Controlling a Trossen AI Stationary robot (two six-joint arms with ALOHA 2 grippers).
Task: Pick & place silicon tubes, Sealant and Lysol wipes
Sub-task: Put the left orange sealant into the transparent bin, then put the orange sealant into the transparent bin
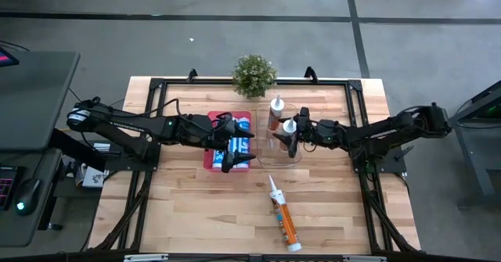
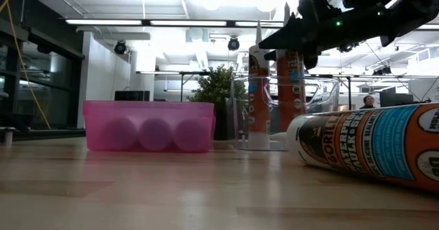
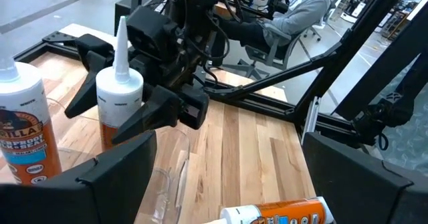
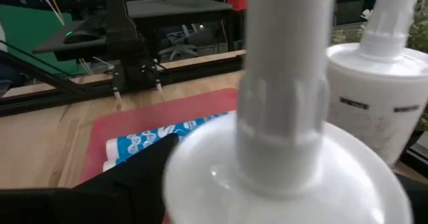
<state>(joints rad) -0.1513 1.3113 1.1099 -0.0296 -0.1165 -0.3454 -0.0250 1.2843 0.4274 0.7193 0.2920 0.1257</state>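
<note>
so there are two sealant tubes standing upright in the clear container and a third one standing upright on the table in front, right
Not quite. The third sealant tube lies flat on the table, as the high view shows. Two tubes do stand upright in the clear container.

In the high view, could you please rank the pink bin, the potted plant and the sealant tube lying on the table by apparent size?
1. pink bin, though the left arm covers part of it
2. potted plant
3. lying sealant tube, long but thin

Grey floor (image 1: pixel 196 0), ceiling strip lights (image 2: pixel 110 22), perhaps an office chair (image 3: pixel 257 53) beyond.
</note>
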